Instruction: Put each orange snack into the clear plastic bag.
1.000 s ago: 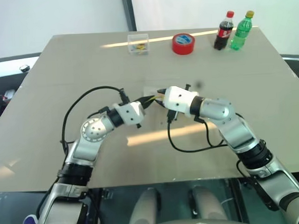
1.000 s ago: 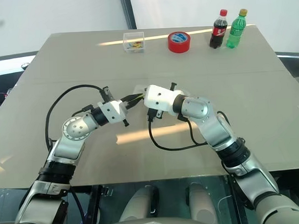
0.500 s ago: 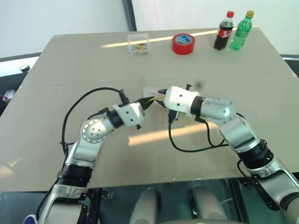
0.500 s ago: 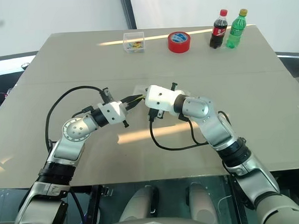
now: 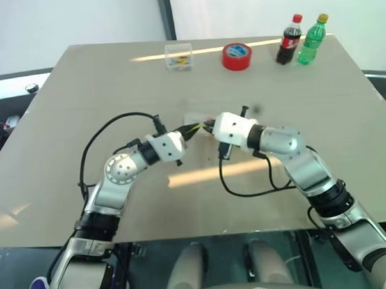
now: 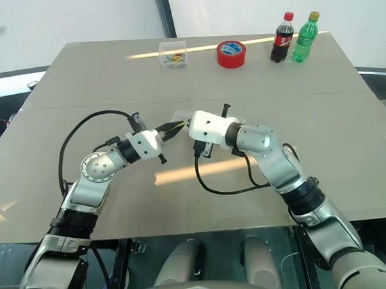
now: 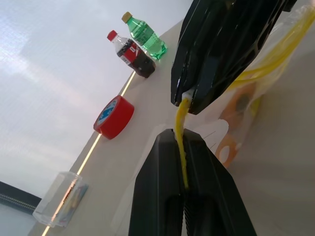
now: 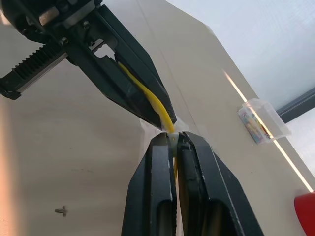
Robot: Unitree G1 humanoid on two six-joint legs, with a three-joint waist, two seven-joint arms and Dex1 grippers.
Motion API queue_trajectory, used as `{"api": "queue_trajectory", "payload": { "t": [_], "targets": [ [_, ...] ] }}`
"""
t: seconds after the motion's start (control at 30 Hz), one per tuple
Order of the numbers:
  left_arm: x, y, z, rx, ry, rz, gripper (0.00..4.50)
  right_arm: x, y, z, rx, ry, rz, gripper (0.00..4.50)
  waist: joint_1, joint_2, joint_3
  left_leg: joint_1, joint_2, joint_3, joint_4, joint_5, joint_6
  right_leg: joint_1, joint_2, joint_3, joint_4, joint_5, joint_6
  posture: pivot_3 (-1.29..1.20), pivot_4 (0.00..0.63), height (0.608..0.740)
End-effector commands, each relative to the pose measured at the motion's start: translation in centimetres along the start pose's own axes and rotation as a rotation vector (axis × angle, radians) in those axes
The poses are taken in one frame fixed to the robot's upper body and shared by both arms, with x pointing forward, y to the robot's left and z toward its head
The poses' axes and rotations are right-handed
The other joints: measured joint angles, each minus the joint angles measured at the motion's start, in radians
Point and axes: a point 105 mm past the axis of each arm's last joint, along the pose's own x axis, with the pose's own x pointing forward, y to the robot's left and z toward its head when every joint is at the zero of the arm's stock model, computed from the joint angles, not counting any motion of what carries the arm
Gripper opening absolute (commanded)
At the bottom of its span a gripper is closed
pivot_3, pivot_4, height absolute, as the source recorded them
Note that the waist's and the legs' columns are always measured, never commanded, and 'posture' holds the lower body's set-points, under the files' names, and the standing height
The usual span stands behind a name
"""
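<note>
The clear plastic bag [image 7: 288, 37] hangs above the middle of the table, held by its yellow seal strip [image 7: 261, 66]. My left gripper [image 7: 179, 136] is shut on one end of that strip. My right gripper [image 8: 172, 138] faces it tip to tip and is shut on the strip right beside it. In the head views the two grippers meet at the table's centre [image 5: 202, 126]. Orange shapes [image 7: 239, 102] show through the bag's film below the strip. I cannot tell whether they are the orange snacks or print.
Along the table's far edge stand a small rigid clear box [image 5: 178, 57], a red tape roll [image 5: 236, 56], a cola bottle [image 5: 289, 40] and a green bottle [image 5: 311, 39]. Black cables loop from both wrists over the table [image 5: 82, 92].
My right gripper's fingers have closed onto the yellow seal strip. Both arms have stayed in place, and the left grip is unchanged.
</note>
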Motion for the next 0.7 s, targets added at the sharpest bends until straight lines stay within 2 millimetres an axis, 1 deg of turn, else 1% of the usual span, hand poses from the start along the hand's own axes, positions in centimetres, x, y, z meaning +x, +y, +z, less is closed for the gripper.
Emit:
{"api": "queue_trajectory", "payload": {
  "t": [0.03, 0.13, 0.33, 0.43, 0.57, 0.7],
  "targets": [
    [-0.6, 3.2, 0.8, -0.02, -0.028, 0.138, 0.0, -2.1, -1.9, -1.7, -0.014, 0.074, -0.088, 0.09, 0.003, 0.0, 0.0, 0.0, 0.0, 0.0, 0.0, 0.0, 0.0, 0.0, 0.0, 0.0, 0.0, 0.0, 0.0, 0.0, 0.15, 0.74],
    [-1.0, 4.1, 0.2, -0.07, -0.008, 0.186, 0.0, -3.8, -2.4, -3.3, -0.004, 0.154, -0.129, 0.09, 0.004, 0.0, 0.0, 0.0, 0.0, 0.0, 0.0, 0.0, 0.0, 0.0, 0.0, 0.0, 0.0, 0.0, 0.0, 0.0, 0.15, 0.74],
    [-1.2, 4.5, -0.2, -0.119, 0.003, 0.205, 0.0, -7.5, -3.8, -6.3, 0.033, 0.304, -0.231, 0.09, 0.002, 0.0, 0.0, 0.0, 0.0, 0.0, 0.0, 0.0, 0.0, 0.0, 0.0, 0.0, 0.0, 0.0, 0.0, 0.0, 0.15, 0.74],
    [-1.3, 4.7, -0.4, -0.138, 0.005, 0.214, 0.0, -9.1, -4.5, -7.6, 0.014, 0.366, -0.261, 0.09, 0.001, 0.0, 0.0, 0.0, 0.0, 0.0, 0.0, 0.0, 0.0, 0.0, 0.0, 0.0, 0.0, 0.0, 0.0, 0.0, 0.15, 0.74],
    [-1.3, 4.9, -0.7, -0.152, 0.007, 0.219, 0.0, -10.2, -5.7, -7.7, 0.012, 0.379, -0.31, 0.09, 0.002, 0.0, 0.0, 0.0, 0.0, 0.001, 0.0, 0.0, 0.0, 0.0, 0.0, 0.001, 0.0, 0.0, 0.0, 0.0, 0.15, 0.74],
    [-1.3, 5.1, -0.6, -0.163, -0.001, 0.223, 0.0, -11.0, -6.4, -7.6, -0.019, 0.393, -0.32, 0.09, 0.001, 0.0, 0.0, 0.0, 0.0, 0.001, 0.0, 0.0, 0.0, 0.0, 0.0, 0.001, 0.0, 0.0, 0.0, 0.0, 0.15, 0.74]
  ]
}}
